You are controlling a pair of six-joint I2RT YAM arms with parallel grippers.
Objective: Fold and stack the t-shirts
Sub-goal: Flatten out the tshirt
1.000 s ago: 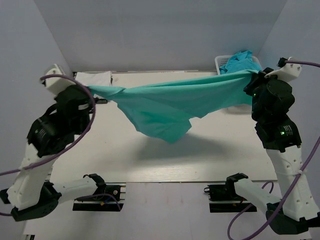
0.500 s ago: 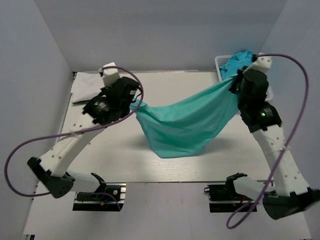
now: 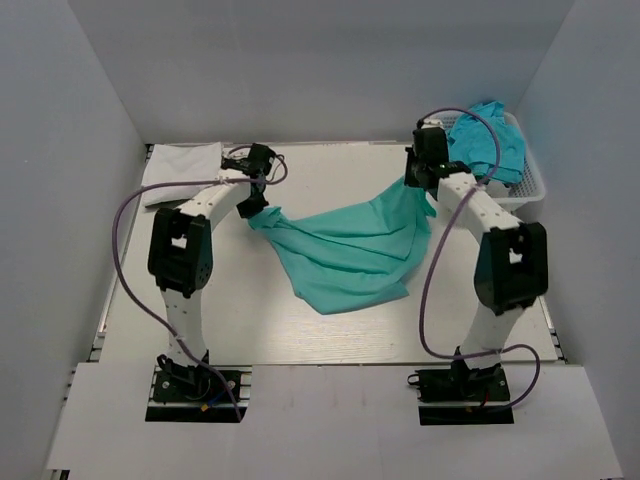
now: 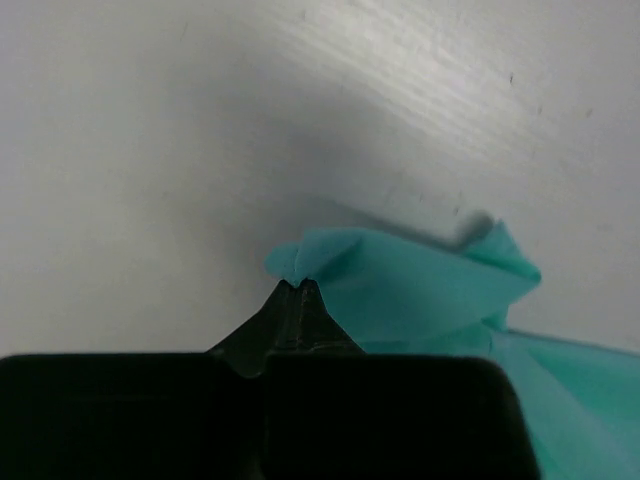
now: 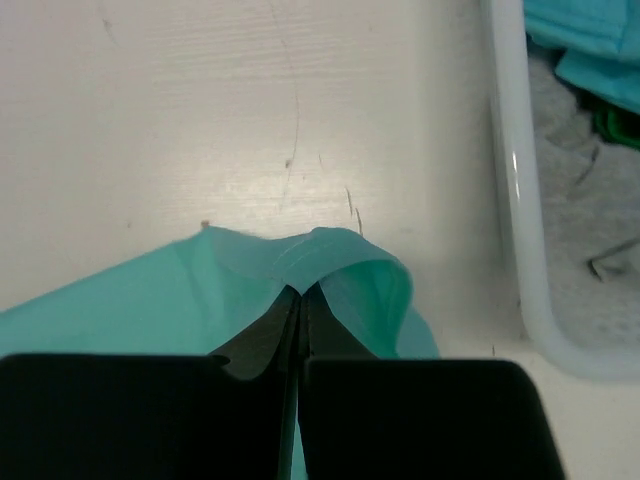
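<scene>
A teal t-shirt (image 3: 350,250) lies rumpled on the white table, spread between both arms. My left gripper (image 3: 258,208) is shut on its left corner, low at the table; the left wrist view shows the pinched teal fold (image 4: 400,285) at the closed tips (image 4: 298,283). My right gripper (image 3: 418,186) is shut on the shirt's right corner, also low; the right wrist view shows the teal hem (image 5: 330,260) pinched at the tips (image 5: 300,290). A folded white t-shirt (image 3: 183,162) lies at the back left.
A white basket (image 3: 528,180) at the back right holds more teal clothing (image 3: 485,140); its rim shows in the right wrist view (image 5: 520,200), close to the right gripper. Grey walls enclose the table on three sides.
Both arms have swung forward and down. The shirt, held stretched in the air before, now rests on the table with its corners still gripped.
</scene>
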